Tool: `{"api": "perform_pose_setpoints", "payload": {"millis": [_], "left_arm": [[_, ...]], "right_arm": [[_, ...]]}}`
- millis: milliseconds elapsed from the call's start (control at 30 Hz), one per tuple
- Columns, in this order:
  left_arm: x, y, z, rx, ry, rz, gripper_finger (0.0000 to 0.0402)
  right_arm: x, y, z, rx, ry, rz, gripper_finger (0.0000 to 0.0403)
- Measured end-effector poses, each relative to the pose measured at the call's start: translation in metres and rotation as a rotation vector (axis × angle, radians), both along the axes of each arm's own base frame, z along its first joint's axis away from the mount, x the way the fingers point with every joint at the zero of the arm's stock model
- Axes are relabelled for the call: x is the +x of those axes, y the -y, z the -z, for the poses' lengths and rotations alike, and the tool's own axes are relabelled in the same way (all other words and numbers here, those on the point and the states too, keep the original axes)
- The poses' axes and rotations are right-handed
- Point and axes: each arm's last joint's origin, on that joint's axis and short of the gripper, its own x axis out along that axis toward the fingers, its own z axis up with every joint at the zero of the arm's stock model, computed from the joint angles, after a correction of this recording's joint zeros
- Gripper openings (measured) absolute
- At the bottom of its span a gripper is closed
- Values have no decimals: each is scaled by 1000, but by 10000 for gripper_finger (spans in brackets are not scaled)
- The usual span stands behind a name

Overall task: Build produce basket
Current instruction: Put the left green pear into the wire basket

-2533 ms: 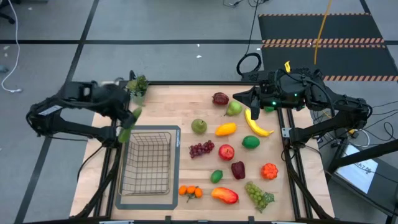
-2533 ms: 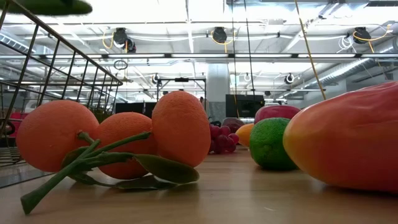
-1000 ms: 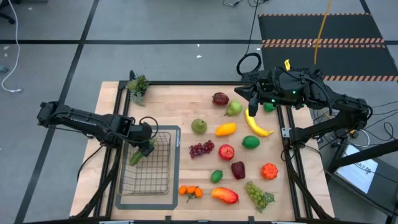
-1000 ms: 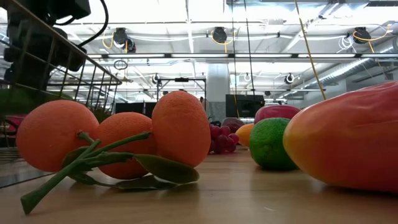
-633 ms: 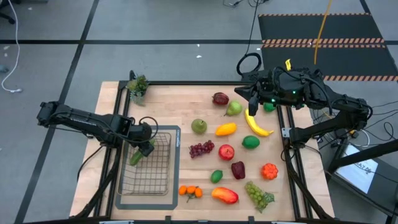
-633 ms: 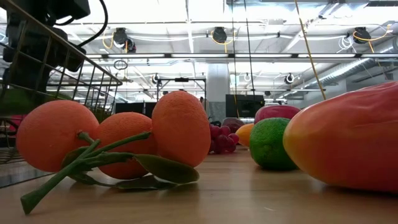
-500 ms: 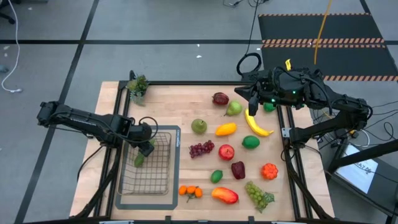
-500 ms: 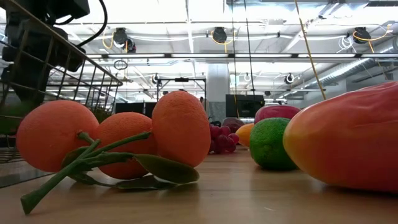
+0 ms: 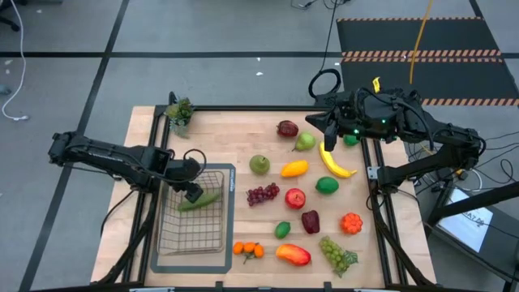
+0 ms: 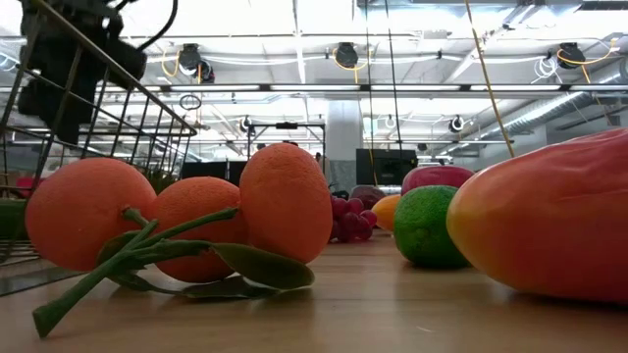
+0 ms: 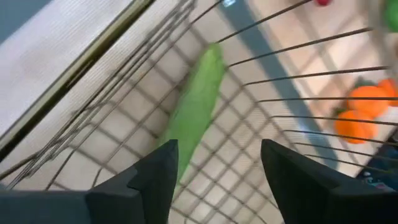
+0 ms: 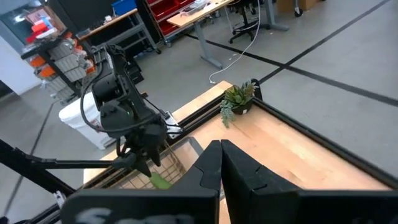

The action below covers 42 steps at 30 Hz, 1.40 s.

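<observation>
A light wooden surface (image 9: 243, 138) holds a grey mat (image 9: 229, 219) under a wire basket (image 9: 193, 235), a potted sprig (image 9: 179, 111), and scattered toy produce (image 9: 295, 197).

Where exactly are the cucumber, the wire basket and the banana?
cucumber (image 9: 199, 201), high view, middle of its green body.
basket (image 9: 191, 242), high view, bare mesh floor.
banana (image 9: 332, 161), high view, middle of its curve.

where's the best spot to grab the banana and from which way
Take the banana at its middle, coming straight down from above. It lies flat on the wooden table, curved, with clear space on both long sides; the pear sits near its upper end. Probably set the fingers across the narrow width. The right gripper, shut, is nearest.
</observation>
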Motion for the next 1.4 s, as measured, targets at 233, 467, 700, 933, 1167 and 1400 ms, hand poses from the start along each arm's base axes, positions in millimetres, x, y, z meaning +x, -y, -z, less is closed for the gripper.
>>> {"api": "perform_pose_setpoints", "payload": {"millis": [233, 467, 700, 933, 1167, 1400], "left_arm": [[7, 1, -33, 2, 117, 53, 190], [11, 2, -68, 24, 238, 98, 162], [10, 1, -106, 41, 357, 122, 133], [5, -2, -147, 187, 514, 172, 100], [3, -4, -161, 335, 576, 232, 80], [1, -5, -168, 370, 603, 247, 59]], "right_arm": [[1, -8, 0, 48, 16, -24, 0], [3, -17, 1, 95, 23, -45, 0], [12, -27, 4, 109, 26, -61, 0], [21, -30, 8, 110, 18, -68, 0], [33, -31, 14, 105, -4, -71, 0], [48, -30, 23, 12, -61, -96, 0]]}}
